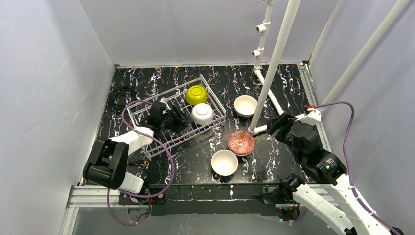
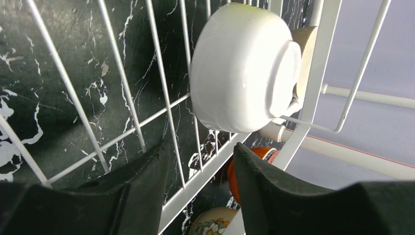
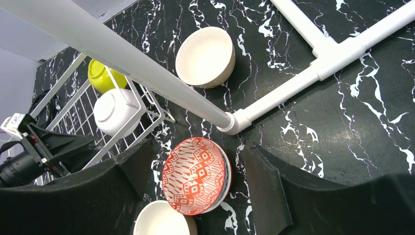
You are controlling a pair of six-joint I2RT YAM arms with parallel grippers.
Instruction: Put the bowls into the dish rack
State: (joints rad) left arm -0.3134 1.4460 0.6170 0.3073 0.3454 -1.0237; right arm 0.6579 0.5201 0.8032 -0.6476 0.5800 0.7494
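Dish rack point(image 1: 191, 131) is sitting on the left of the marbled table, holding the yellow-green bowl point(image 1: 196, 95) and the white bowl point(image 2: 240, 66), whose foot is showing. Left gripper point(image 2: 201, 154) is hanging parted and empty just short of the white bowl, so that placement looks done. Right gripper point(image 3: 198, 147) is hovering wide open to the right of the red-patterned bowl point(image 3: 195, 176). The next move probably calls for lowering and closing on its rim.

table point(image 1: 230, 81): black, white-veined | pipe frame point(image 1: 276, 58): white, standing right | cable coil point(image 1: 117, 94): black, rear left
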